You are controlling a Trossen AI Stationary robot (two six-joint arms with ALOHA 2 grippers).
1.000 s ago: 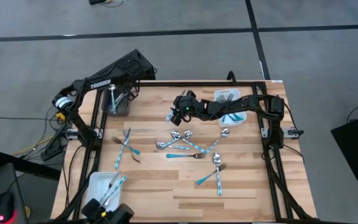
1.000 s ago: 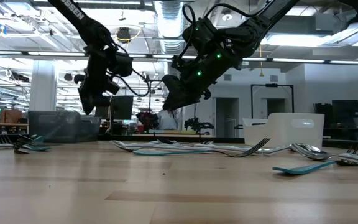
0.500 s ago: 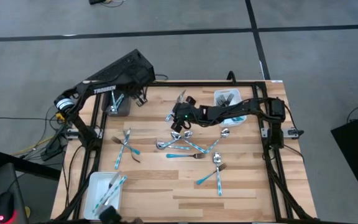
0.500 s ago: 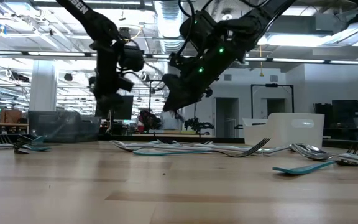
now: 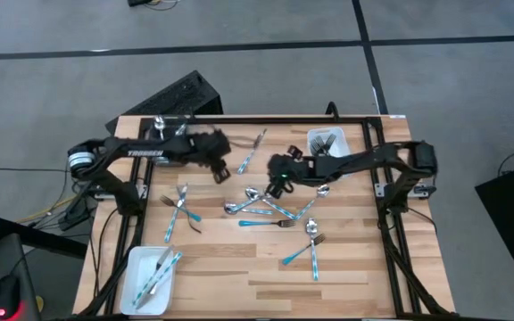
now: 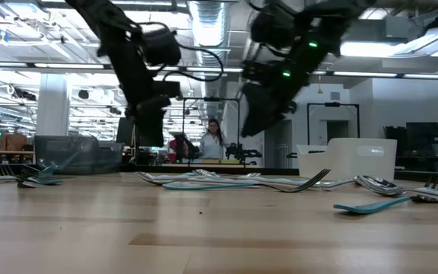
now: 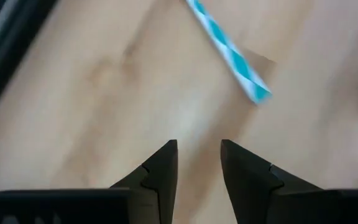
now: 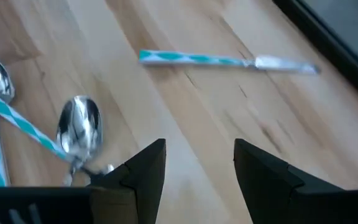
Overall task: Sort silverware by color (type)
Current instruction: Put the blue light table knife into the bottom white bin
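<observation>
A wooden table (image 5: pixel 239 267) holds scattered teal-handled silverware (image 5: pixel 270 214) around its middle. Above it, the left gripper (image 5: pixel 221 169) and right gripper (image 5: pixel 277 185) hover with fingers apart, grasping nothing. One knife (image 5: pixel 250 153) lies between them.

A wooden table (image 5: pixel 239 276) carries scattered silverware (image 5: pixel 266 214), two white trays (image 5: pixel 141 272), and a dark bin (image 5: pixel 154 132).

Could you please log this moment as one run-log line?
left end effector: open, empty, over table | right end effector: open, empty, near spoon | knife: loose on table
</observation>
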